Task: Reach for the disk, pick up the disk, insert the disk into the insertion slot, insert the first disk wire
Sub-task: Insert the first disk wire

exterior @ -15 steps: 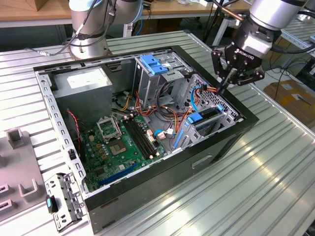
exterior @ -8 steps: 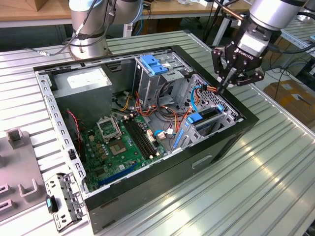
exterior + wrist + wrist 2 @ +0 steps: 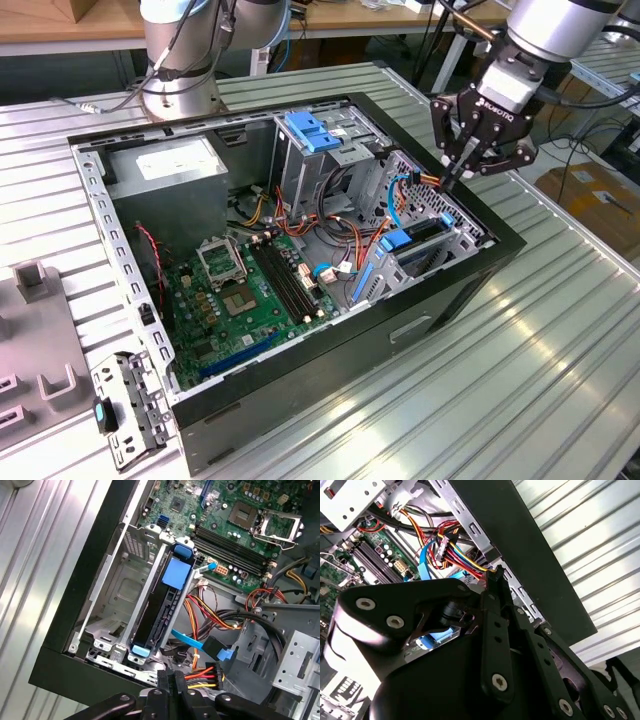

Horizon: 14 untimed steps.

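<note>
Disk already seated in insertion slot; gripper jaws pinched on multicolour power wire connector beside it; wire looks light, floppy, best held at rigid plug

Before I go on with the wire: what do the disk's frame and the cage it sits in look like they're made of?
The disk has a dark, slightly glossy body in a mostly black carrier that looks like moulded plastic, with bright blue tabs at the rounded ends. The insertion slot looks like bare grey sheet metal, matte, with punched holes and folded edges. The gripper holds a connector with multicoloured wires.
</note>
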### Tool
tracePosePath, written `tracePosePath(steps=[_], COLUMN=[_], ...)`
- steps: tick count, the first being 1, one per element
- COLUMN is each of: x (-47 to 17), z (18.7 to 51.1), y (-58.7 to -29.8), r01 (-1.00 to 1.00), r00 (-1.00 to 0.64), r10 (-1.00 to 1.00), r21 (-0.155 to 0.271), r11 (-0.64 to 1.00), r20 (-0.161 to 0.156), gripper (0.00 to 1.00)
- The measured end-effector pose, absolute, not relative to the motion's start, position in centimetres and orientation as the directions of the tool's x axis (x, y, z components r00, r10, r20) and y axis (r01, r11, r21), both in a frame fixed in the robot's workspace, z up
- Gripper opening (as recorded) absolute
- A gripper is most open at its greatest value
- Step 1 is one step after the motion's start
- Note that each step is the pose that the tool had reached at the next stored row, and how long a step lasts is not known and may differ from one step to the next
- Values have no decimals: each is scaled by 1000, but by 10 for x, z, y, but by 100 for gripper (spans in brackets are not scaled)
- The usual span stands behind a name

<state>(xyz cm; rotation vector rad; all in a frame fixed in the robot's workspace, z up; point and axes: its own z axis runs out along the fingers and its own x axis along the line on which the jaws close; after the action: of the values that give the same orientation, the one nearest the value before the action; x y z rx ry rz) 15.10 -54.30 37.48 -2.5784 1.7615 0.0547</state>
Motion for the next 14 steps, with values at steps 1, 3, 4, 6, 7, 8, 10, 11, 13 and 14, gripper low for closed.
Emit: tracePosePath(steps=[1, 3, 4, 6, 7, 8, 10, 11, 13, 14], x=[151, 151, 151, 151, 151, 151, 151, 151, 151, 151], z=[375, 375, 375, 375, 375, 375, 375, 375, 375, 375], y=[-543, -543, -543, -543, -543, -543, -543, -543, -543, -543], r01=[-937, -945, -948, -954, -958, -961, -965, -967, -972, -974], r00=[350, 326, 317, 298, 286, 277, 260, 253, 236, 228], r10=[-936, -945, -948, -954, -958, -960, -965, -967, -971, -973], r21=[5, 5, 5, 5, 5, 5, 5, 5, 5, 5], r11=[-350, -326, -318, -298, -286, -277, -261, -253, -236, -229], r20=[-39, -39, -39, -39, -39, -39, -39, -39, -39, -39], gripper=[16, 16, 16, 16, 16, 16, 16, 16, 16, 16])
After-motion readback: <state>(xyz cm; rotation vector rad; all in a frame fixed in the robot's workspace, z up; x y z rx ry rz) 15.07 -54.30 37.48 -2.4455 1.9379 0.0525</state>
